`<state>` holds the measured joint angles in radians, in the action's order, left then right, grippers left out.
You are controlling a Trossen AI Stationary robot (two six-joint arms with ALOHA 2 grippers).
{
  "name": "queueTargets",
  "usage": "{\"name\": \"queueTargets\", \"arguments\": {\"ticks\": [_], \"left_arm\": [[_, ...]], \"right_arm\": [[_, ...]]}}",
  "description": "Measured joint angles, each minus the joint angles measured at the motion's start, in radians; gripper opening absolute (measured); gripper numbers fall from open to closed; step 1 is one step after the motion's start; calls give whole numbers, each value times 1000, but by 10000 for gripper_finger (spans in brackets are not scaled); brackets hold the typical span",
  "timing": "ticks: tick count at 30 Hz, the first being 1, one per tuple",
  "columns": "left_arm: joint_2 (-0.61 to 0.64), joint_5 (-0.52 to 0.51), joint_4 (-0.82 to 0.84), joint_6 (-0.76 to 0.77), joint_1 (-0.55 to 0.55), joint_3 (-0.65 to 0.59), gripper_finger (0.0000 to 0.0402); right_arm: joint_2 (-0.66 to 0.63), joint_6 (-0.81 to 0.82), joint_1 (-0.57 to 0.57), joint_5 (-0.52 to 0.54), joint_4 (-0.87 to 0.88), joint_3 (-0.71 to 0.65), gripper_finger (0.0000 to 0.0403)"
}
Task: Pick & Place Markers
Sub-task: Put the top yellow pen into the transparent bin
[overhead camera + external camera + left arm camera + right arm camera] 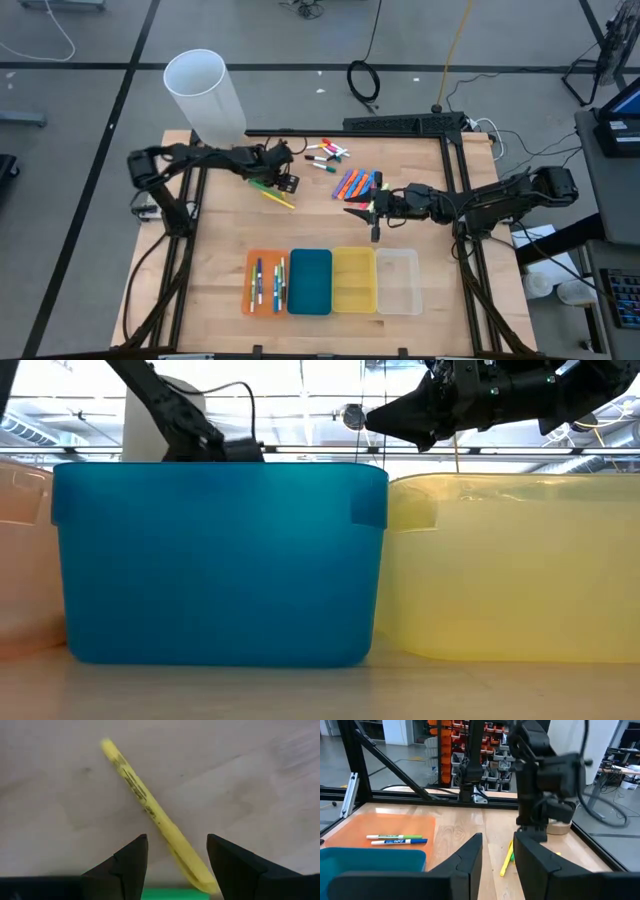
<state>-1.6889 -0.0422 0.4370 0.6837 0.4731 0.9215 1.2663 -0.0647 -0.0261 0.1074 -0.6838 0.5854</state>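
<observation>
A yellow marker (276, 196) lies flat on the wooden table beside a green marker (260, 186). My left gripper (285, 184) points steeply down over them and is open. Its two fingers stand on either side of the yellow marker (150, 805) without touching it. More markers lie in two loose heaps, one far (327, 154) and one at mid-table (358, 184). Several markers lie in the orange tray (264, 283). My right gripper (353, 210) hangs level above mid-table, open (497, 842), with nothing between its fingers.
Along the near side stand an orange tray, a blue tray (310, 282), a yellow tray (354, 280) and a clear tray (397, 282) in a row. A white cylinder (205, 92) stands at the far left corner. A black frame (400, 125) borders the far edge.
</observation>
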Motion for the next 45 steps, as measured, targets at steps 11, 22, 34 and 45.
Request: {"name": "queueTargets", "arguments": {"ticks": [11,22,34,45], "left_arm": [[-65,31,75,-12,23,10,206],[-65,18,61,-79,26,7,19],[211,14,-24,-260,-28,1,2],[409,15,-23,-354,-151,3,6]], "right_arm": [[0,0,0,0,0,0,100],[0,1,0,0,3,0,100],[0,37,0,0,42,0,100],[0,61,-2,-2,50,0,100]]}}
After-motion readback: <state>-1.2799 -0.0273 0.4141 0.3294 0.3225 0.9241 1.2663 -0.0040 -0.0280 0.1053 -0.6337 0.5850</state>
